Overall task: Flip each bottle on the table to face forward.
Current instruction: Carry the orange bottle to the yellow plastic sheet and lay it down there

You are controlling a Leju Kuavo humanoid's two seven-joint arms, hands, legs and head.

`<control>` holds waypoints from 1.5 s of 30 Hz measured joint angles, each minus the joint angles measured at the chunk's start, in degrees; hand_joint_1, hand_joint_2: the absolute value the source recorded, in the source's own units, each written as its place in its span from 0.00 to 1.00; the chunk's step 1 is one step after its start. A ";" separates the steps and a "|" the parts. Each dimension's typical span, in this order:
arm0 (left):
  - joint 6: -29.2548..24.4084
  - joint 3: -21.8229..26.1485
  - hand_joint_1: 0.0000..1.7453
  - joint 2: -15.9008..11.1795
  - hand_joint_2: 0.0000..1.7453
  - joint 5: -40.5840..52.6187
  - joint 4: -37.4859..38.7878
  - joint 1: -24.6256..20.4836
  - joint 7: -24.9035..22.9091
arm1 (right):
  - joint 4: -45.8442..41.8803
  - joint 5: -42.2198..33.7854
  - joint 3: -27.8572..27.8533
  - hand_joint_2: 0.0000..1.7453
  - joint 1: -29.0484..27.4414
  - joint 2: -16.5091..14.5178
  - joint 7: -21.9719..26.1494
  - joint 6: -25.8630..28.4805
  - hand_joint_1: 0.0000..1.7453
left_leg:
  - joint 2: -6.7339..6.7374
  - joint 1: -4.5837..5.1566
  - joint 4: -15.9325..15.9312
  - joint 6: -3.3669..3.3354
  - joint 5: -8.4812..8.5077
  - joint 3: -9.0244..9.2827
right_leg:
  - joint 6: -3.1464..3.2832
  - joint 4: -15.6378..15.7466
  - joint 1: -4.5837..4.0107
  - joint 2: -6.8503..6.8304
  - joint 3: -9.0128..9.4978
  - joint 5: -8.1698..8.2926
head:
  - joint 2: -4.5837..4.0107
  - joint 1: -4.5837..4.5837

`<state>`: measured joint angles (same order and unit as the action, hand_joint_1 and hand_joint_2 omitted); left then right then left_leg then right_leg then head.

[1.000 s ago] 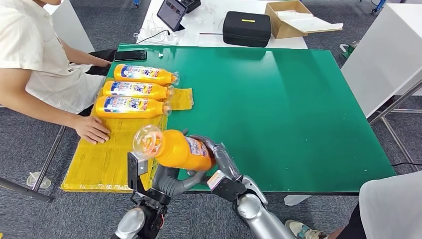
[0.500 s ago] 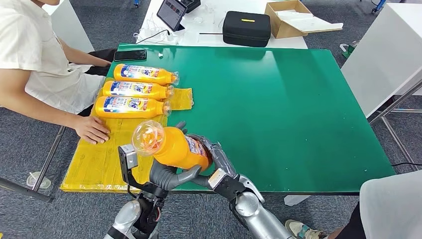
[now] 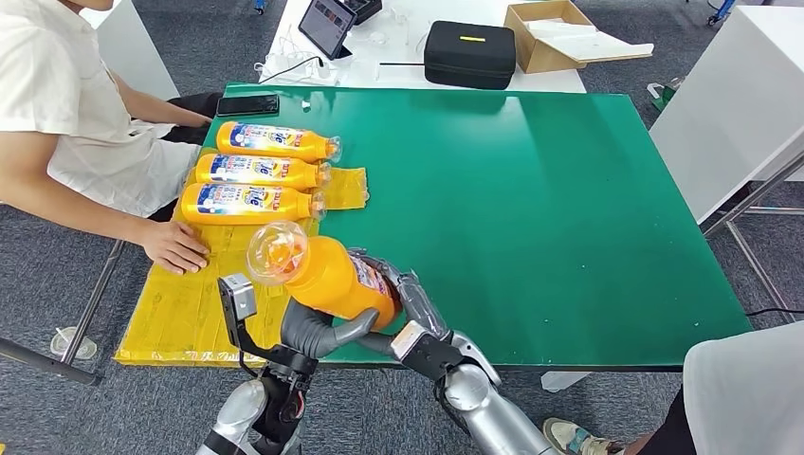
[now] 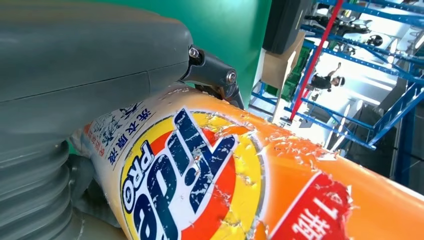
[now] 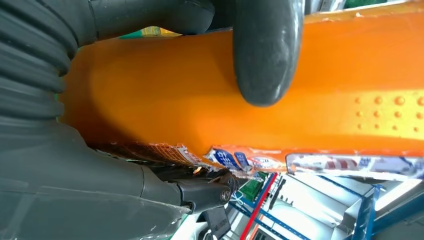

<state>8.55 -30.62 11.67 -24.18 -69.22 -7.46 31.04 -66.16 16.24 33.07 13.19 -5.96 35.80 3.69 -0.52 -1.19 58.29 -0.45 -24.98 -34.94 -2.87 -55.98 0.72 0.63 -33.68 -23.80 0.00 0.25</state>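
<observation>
An orange detergent bottle [image 3: 327,275] hangs over the near edge of the green table [image 3: 531,190], its clear cap toward the left. My left hand [image 3: 318,332] holds it from underneath while my right hand [image 3: 410,296] grips its base end. The left wrist view shows the blue, yellow and red label of the bottle [image 4: 200,185] beside my left hand [image 4: 75,85]. In the right wrist view the plain orange side of the bottle [image 5: 325,85] lies under my right hand [image 5: 262,50]. Three more bottles [image 3: 258,172] lie in a row, labels up, on a yellow mat [image 3: 190,303].
A person sits at the left with a hand [image 3: 175,246] resting on the yellow mat. A phone [image 3: 248,104] lies at the table's far left corner. Behind the table are a black case [image 3: 469,55], a tablet [image 3: 327,24] and a cardboard box [image 3: 550,33].
The bottle, held in both hands, has moved slightly up and to the left. My left wrist has shifted left and upward under it.
</observation>
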 joint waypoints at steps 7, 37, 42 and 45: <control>-1.03 -0.02 1.00 0.31 1.00 0.03 -0.03 0.04 0.42 | 0.62 0.70 0.11 1.00 0.56 -0.21 -0.20 1.16 0.32 | 0.01 0.00 0.00 0.00 0.00 0.00 | 0.00 0.00 0.00 0.00 -0.01 0.00 | -0.01 0.00; -37.99 7.41 1.00 1.44 1.00 15.66 0.38 -2.25 1.52 | 0.78 11.73 3.70 0.00 -8.37 0.32 1.31 27.09 0.00 | -0.03 0.00 0.00 0.06 0.05 -0.21 | 0.01 -0.03 -0.02 -0.02 -0.21 0.01 | 0.00 -0.01; -47.37 9.26 1.00 -0.10 1.00 50.30 3.44 -2.75 -4.55 | -3.22 13.07 -0.23 0.00 -11.39 0.80 2.20 27.46 0.00 | -0.03 0.00 0.00 0.05 0.05 -0.23 | 0.01 -0.03 -0.01 -0.02 -0.21 0.01 | 0.01 -0.01; -47.45 11.88 1.00 -1.30 1.00 72.12 5.52 -3.23 -12.23 | -6.54 13.42 -2.46 0.00 -13.01 0.82 2.48 27.22 0.00 | -0.01 0.00 0.00 0.06 0.05 -0.22 | 0.03 -0.03 -0.01 -0.01 -0.22 0.02 | 0.00 -0.02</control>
<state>-38.90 -18.74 10.36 47.93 -63.71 -10.69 18.81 -72.70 29.66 30.61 0.17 -5.14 38.28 30.91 -0.53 -1.19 58.29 -0.40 -24.93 -35.16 -2.85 -56.01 0.71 0.62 -33.90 -23.78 0.01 0.23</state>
